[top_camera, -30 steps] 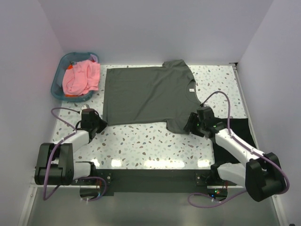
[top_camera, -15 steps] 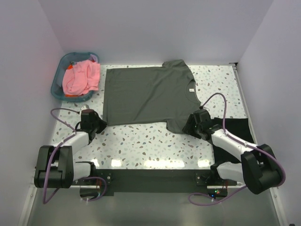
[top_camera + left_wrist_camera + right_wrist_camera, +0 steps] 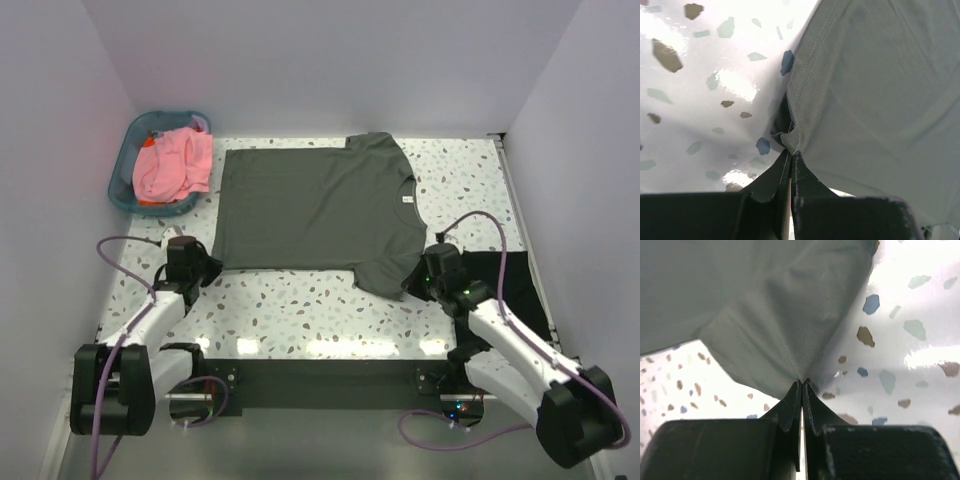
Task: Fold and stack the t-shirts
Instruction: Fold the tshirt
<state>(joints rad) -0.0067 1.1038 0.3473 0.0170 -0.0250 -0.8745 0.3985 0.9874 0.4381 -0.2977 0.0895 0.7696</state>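
Note:
A dark olive-grey t-shirt (image 3: 310, 215) lies spread flat on the speckled table, neck to the right. My left gripper (image 3: 205, 268) is shut on its near-left hem corner (image 3: 792, 142). My right gripper (image 3: 418, 288) is shut on the tip of its near-right sleeve (image 3: 800, 375), pinched between the closed fingers. A salmon-pink t-shirt (image 3: 172, 163) is heaped in the teal basket (image 3: 125, 170) at the back left. A black t-shirt (image 3: 510, 285) lies at the right edge, partly under my right arm.
White walls close in the table on three sides. The black base bar (image 3: 320, 375) of the arms runs along the near edge.
My right gripper has shut on the sleeve tip and drawn back toward the near edge, pulling the sleeve with it. My left gripper has also shifted slightly nearer with the hem corner.

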